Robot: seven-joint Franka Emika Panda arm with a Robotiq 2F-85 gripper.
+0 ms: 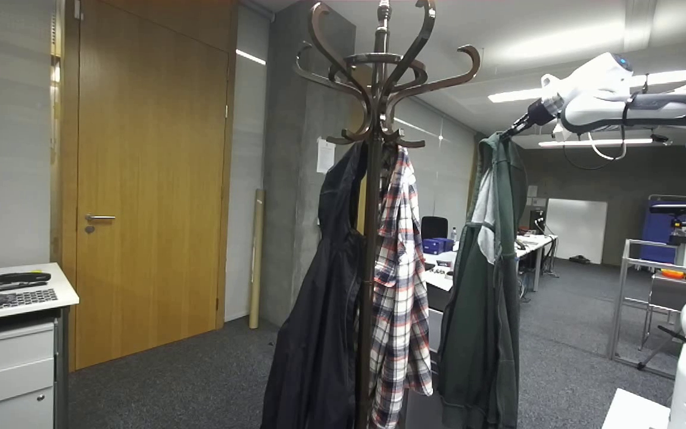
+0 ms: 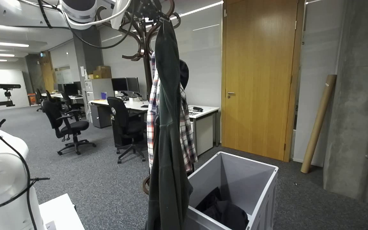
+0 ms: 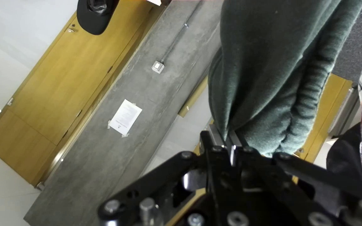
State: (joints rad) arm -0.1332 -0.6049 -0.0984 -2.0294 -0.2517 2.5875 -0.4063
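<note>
The fingers [image 3: 214, 136] are clamping a green garment [image 1: 486, 292] at its upper edge — it is hanging straight below them, long axis vertical — while a coat rack [image 1: 371, 238] is standing apart, beside them.

This is an office — white desks [image 2: 208, 110], computer monitors [image 2: 119, 84] and black swivel chairs [image 2: 74, 127] on grey carpet [image 2: 101, 169]

Gripper [image 3: 226, 139] clamped; grn garment [image 3: 270, 67] btwn
</note>
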